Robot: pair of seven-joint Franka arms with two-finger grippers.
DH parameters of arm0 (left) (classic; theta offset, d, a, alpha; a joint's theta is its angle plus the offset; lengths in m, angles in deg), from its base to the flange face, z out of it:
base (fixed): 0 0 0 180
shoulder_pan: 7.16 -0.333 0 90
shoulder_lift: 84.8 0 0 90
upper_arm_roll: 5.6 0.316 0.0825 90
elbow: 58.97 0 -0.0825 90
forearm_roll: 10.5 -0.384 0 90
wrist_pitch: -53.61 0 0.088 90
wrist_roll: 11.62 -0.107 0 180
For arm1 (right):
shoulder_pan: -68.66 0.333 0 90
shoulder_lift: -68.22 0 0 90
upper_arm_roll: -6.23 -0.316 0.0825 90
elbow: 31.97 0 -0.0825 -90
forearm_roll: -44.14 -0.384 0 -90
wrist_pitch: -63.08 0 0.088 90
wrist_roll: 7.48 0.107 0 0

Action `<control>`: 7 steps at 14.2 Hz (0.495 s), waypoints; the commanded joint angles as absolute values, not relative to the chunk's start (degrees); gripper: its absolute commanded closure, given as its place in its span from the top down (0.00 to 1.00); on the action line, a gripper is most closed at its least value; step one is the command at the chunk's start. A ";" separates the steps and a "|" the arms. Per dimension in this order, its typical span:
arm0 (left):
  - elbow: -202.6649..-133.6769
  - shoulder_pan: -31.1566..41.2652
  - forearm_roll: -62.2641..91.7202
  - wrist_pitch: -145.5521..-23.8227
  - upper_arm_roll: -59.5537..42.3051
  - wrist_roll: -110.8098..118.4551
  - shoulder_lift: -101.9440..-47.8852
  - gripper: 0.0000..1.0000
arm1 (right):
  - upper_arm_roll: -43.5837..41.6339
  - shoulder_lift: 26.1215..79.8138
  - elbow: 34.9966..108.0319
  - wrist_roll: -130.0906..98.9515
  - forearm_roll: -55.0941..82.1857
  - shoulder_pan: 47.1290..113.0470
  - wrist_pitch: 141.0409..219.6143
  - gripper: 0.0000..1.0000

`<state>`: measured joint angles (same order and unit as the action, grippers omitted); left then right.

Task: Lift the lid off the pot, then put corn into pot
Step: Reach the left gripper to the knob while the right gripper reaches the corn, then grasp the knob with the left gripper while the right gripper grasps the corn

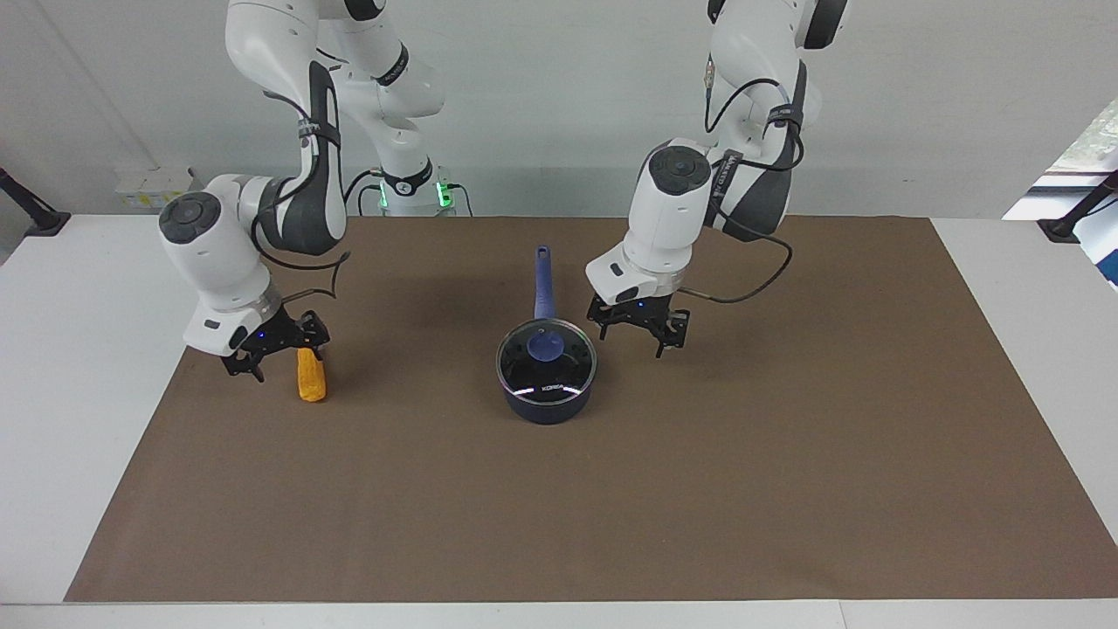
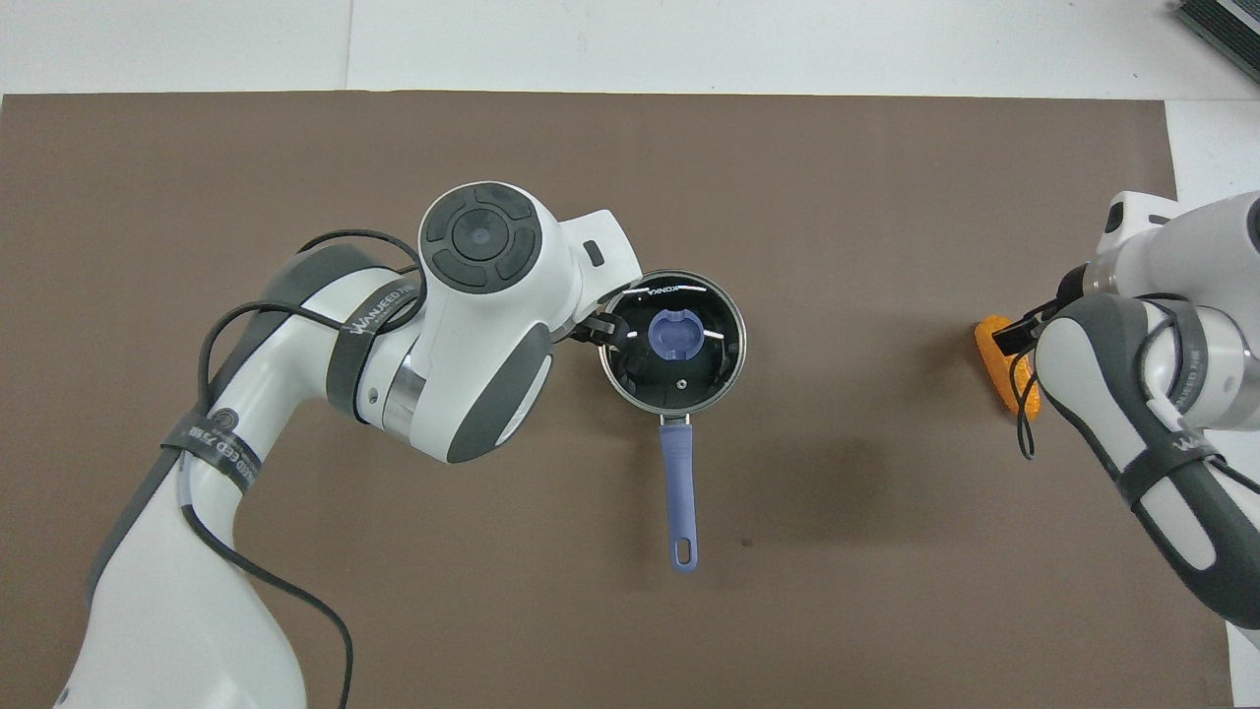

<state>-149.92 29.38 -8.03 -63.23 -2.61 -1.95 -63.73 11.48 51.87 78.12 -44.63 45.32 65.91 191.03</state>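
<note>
The navy pot [image 1: 548,404] stands mid-mat with its blue-purple handle [image 2: 680,497] pointing toward the robots. The glass lid [image 1: 559,377] with a blue knob [image 2: 674,335] rests on the pot. My left gripper [image 1: 631,342] hangs open, well above the table beside the pot toward the left arm's end; in the overhead view its wrist hides most of the left gripper [image 2: 597,329]. The yellow-orange corn [image 1: 311,380] lies on the mat toward the right arm's end. My right gripper [image 1: 278,362] is open and low at the corn's end away from the robots, one finger over that end; the arm partly hides the corn [image 2: 996,356] from above.
A brown mat [image 1: 699,489] covers the white table [image 1: 79,367]. Both arms reach out over the robots' half of the mat. A black cable loops from each wrist.
</note>
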 commanded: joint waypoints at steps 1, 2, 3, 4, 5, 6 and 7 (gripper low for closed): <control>-146.78 34.65 -8.56 -63.03 -1.29 2.16 -61.34 1.00 | 10.97 49.77 79.99 -48.09 43.87 64.88 195.60 1.00; -145.12 35.28 -9.09 -62.41 -1.29 4.61 -60.64 1.00 | 10.97 49.85 80.87 -48.09 43.87 64.88 195.97 1.00; -143.37 35.64 -9.18 -61.10 -1.29 5.77 -59.76 1.00 | 10.97 49.85 81.05 -48.09 43.87 64.88 195.97 1.00; -141.00 36.25 -9.09 -59.78 -1.29 6.91 -58.88 1.00 | 10.97 49.76 81.23 -47.91 43.87 65.06 195.97 1.00; -139.15 36.26 -8.92 -58.73 -1.38 7.62 -58.09 1.00 | 11.06 49.76 81.58 -48.09 43.87 65.15 196.06 0.95; -138.08 36.26 -8.74 -58.63 -1.46 7.80 -57.47 1.00 | 10.97 49.76 81.58 -47.91 43.87 65.15 195.97 0.48; -137.90 36.52 -8.74 -59.15 -1.47 8.33 -56.86 1.00 | 10.97 49.76 81.67 -47.39 43.78 65.15 195.80 0.09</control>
